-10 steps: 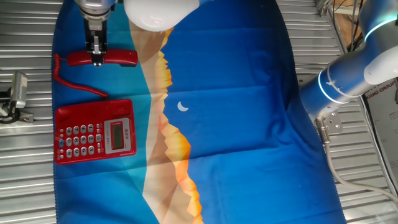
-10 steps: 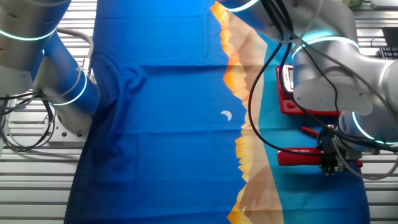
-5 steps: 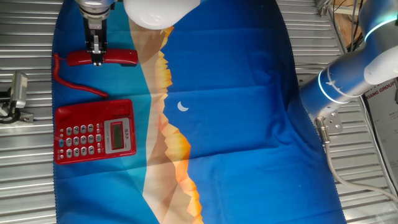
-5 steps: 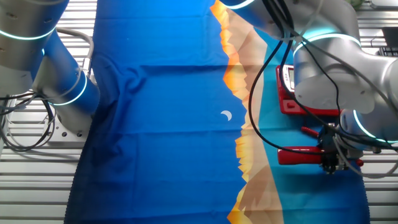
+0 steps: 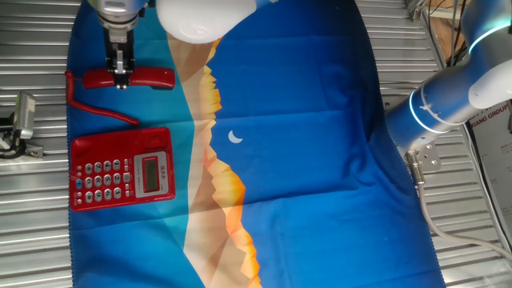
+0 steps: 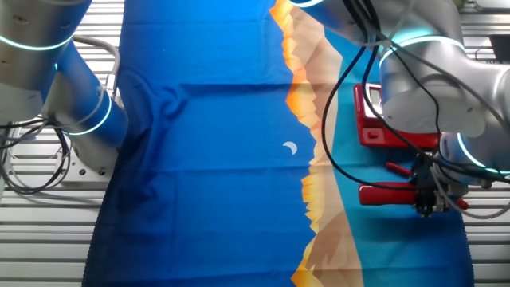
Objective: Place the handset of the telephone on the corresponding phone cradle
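In the view from above, a small metal clamp [image 5: 24, 120] sits at the far left on the ribbed metal surface [image 5: 32, 208], off the cloth [image 5: 320, 160]. Just right of it the cloth begins: blue, printed with an orange and tan mountain ridge and a small white crescent [image 5: 235, 137].

On the cloth's left part lies the base [image 5: 122, 169], squarish and red, with grey buttons and a small display. Its cradle [image 5: 82, 172], the strip along the top edge in this view, holds nothing. Beyond the base, apart from it, is the handset [image 5: 120, 78], long and red, held level and crosswise. A thin red cord [image 5: 88, 108] runs from its left end in a curve toward the base.

The tool [image 5: 120, 74] comes straight down on the middle of the handset, its two fingers clenched on the narrow bar, one on each side. Whether the handset rests on the cloth or is raised a little cannot be told.

At the right edge a blue-and-white arm segment [image 5: 448, 96] with a glowing ring stands beside the surface.

In the other view, the base [image 6: 374, 119] is mostly hidden behind the grey arm [image 6: 430, 80]. The handset [image 6: 390, 194] lies nearer the camera, with the tool [image 6: 426, 203] gripping it near its right end as seen here.
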### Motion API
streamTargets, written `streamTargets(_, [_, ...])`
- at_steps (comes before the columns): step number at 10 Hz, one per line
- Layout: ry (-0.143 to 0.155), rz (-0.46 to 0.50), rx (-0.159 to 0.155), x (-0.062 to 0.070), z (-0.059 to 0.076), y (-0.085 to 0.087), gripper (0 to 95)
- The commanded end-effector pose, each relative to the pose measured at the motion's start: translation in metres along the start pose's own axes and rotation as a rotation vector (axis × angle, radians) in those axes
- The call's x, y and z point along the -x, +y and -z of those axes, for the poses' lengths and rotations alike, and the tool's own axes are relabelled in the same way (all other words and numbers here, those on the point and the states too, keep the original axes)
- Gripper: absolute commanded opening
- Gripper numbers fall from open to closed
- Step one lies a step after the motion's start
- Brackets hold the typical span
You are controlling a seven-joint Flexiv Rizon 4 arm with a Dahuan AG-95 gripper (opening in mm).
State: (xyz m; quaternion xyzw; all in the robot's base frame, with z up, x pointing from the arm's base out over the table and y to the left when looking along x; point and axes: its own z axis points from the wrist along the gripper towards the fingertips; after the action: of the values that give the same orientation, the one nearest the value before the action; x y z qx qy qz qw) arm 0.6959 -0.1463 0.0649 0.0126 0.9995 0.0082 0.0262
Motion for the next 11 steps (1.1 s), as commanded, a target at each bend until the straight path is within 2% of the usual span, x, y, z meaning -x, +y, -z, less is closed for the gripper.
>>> streamTargets(1, [-0.001,-0.004,-0.001,0.001,0.000,0.003,0.0])
streamTargets(6, [0.001,-0.020,-0.002,0.007,0.001,0.015,0.0])
streamTargets(11, [0.009,-0.027,0.003,0.013,0.013,0.023,0.0])
